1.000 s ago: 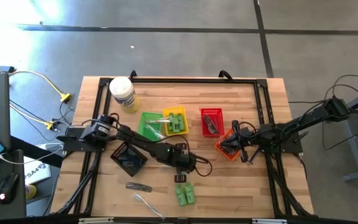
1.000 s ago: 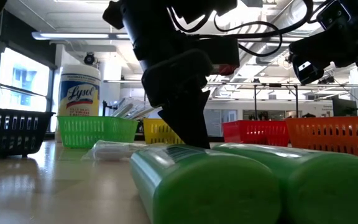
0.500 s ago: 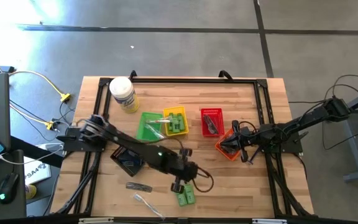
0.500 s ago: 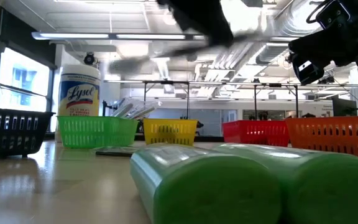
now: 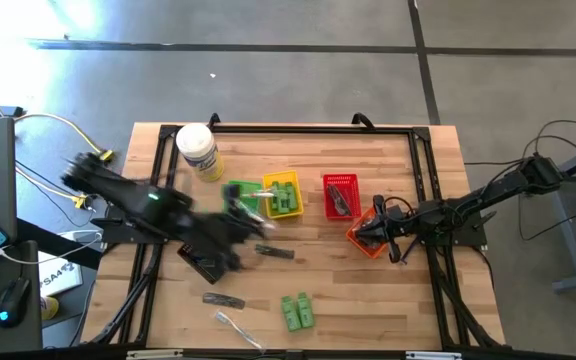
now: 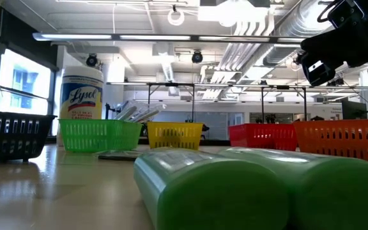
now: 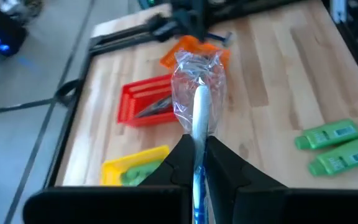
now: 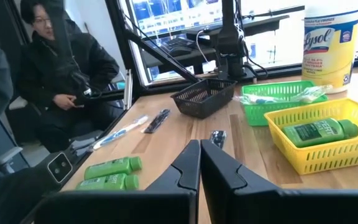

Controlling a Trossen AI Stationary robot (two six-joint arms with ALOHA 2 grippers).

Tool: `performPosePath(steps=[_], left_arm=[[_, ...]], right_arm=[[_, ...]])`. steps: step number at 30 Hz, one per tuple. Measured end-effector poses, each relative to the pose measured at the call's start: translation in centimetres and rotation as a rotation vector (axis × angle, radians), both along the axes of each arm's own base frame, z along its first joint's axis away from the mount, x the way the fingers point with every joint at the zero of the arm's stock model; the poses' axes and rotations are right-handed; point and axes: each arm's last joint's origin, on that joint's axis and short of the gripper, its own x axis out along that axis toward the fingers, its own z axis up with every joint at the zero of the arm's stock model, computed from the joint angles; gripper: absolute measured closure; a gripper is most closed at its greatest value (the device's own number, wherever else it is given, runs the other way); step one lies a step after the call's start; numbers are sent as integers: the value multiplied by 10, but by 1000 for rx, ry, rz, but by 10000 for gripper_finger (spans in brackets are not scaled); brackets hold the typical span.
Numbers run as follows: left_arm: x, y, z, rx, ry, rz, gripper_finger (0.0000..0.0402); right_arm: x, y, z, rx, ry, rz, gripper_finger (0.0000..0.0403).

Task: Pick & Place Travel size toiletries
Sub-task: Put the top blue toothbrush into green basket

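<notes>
My left gripper (image 7: 196,144) is shut on a clear-wrapped thin stick (image 7: 197,93). In the high view its blurred arm (image 5: 168,210) reaches over the black basket (image 5: 206,262) toward the green basket (image 5: 238,203). Two bright green bottles (image 5: 296,310) lie flat near the table's near edge, with a black stick (image 5: 223,299) and another clear-wrapped stick (image 5: 233,325) to their left. A dark flat piece (image 5: 273,252) lies mid-table. My right gripper (image 8: 199,163) is shut and empty, waiting over the orange basket (image 5: 368,238). My left gripper pinches the stick's white-and-blue handle (image 7: 197,163) between its two fingers. The fingers lie along the stick. Its crinkled clear-wrapped end (image 7: 196,74) sticks out past the fingertips, lifted clear of the table.
A white jar with a yellow label (image 5: 198,150) stands at the far left. The yellow basket (image 5: 283,195) holds green bottles, and the red basket (image 5: 340,195) holds dark items. A black frame rings the tabletop. A person (image 8: 61,68) sits beyond the table.
My left gripper has come up from the table near the green bottles and swung fast toward the table's left and far side, carrying the clear-wrapped stick lifted clear. It has left the low view. The dark flat piece stays on the table.
</notes>
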Motion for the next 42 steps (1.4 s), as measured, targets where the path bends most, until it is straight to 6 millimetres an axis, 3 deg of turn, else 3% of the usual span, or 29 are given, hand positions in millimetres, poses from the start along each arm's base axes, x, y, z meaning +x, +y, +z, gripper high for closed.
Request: performPosePath(steps=[4, 7, 16, 25, 35, 42], left_arm=[[-49, 21, -12, -58, -104, 43, 386], [-77, 32, -43, -113, -189, 30, 386], [-127, 59, -128, -293, -377, 84, 386], [-145, 69, -171, -290, -392, 85, 387], [-154, 74, -194, -262, -394, 65, 387], [-157, 76, -192, -285, -435, 63, 387]], right_arm=[[0, 0, 0, -6, -1, 0, 398], [0, 0, 0, -8, -1, 0, 398], [0, 0, 1, -15, -11, -13, 398], [0, 0, 3, -26, -35, -12, 398], [0, 0, 3, -26, -34, -12, 398], [0, 0, 3, -26, -34, -12, 398]])
